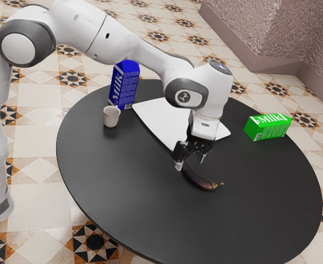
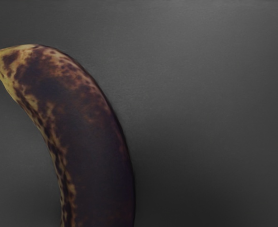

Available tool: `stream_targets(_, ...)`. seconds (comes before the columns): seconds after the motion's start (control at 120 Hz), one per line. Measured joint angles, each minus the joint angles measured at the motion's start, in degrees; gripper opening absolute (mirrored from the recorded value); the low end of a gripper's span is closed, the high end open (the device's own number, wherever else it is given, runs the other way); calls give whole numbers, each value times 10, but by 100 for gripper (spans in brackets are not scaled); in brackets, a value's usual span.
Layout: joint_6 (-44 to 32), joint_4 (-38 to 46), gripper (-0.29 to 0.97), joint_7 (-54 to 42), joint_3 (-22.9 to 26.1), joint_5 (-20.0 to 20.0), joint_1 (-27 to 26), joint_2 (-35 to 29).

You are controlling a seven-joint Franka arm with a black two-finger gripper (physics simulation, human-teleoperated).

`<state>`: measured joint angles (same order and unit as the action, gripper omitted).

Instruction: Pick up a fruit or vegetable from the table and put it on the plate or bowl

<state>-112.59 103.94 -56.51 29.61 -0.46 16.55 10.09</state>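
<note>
Gripper (image 1: 191,156), fingers apart, hangs over one end of the banana (image 1: 201,180), which extends toward the exterior view's right.

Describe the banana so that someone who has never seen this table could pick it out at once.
On the round black table, find the flat white plate near its middle. Just on its near side, under the arm's tool, lies the banana. It alone is curved and dark brown with a yellowish tip, unlike the boxy blue carton, green carton and the cup.
</note>
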Motion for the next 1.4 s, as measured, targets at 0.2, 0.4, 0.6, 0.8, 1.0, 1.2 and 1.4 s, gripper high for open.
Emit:
stream_targets(0.2,-5,0,68,3,0,0,0,19)
stream_targets(0.4,-10,0,68,7,0,-1,0,34)
stream_targets(0.6,-14,0,68,10,0,-2,0,40)
stream_targets(0.8,-18,0,68,12,0,-2,0,50)
stream_targets(1.0,-22,1,57,14,0,-9,-1,51)
stream_targets(1.2,-26,1,35,15,0,-17,0,51)
stream_targets(1.4,-28,1,19,20,-1,-17,0,48)
